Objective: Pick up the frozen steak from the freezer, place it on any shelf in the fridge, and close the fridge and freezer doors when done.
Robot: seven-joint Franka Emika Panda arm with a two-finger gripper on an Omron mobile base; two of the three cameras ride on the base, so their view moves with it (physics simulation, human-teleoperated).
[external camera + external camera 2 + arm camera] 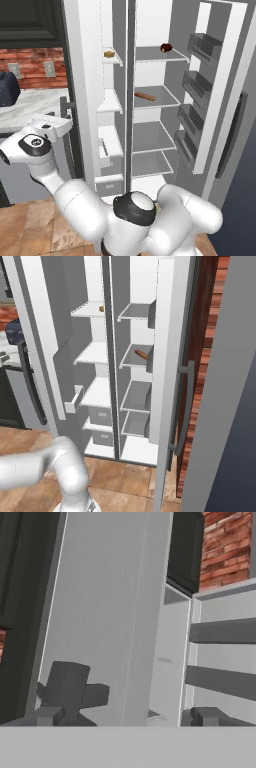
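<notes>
White arm [80, 205] is the closest thing to me, its bulky joints rising from five o'clock in the left base view and bending away toward nine o'clock, where the hand sits just beside the edge of the open freezer door [80, 75]. Seen from the hand, the gripper [130, 719] has its jaws spread wide with nothing between them, the two dark fingertips [50, 716] far apart and facing the flat grey door face. A dark handle [70, 687] shows at about seven o'clock there, and a brick wall [225, 547] at one o'clock.

Both doors of the refrigerator stand open. The frozen steak [109, 53] looks to be the small tan lump on the top shelf of the narrow left compartment, at eleven o'clock in the left base view; the right base view shows it at [101, 308]. It lies well apart from the gripper.

On the wider right side, a dark round item [166, 48] rests on the top shelf and a brown stick-shaped item [145, 96] lies on the shelf below. The fridge door [215, 100] swings out toward three o'clock, carrying grey bins [200, 85].
</notes>
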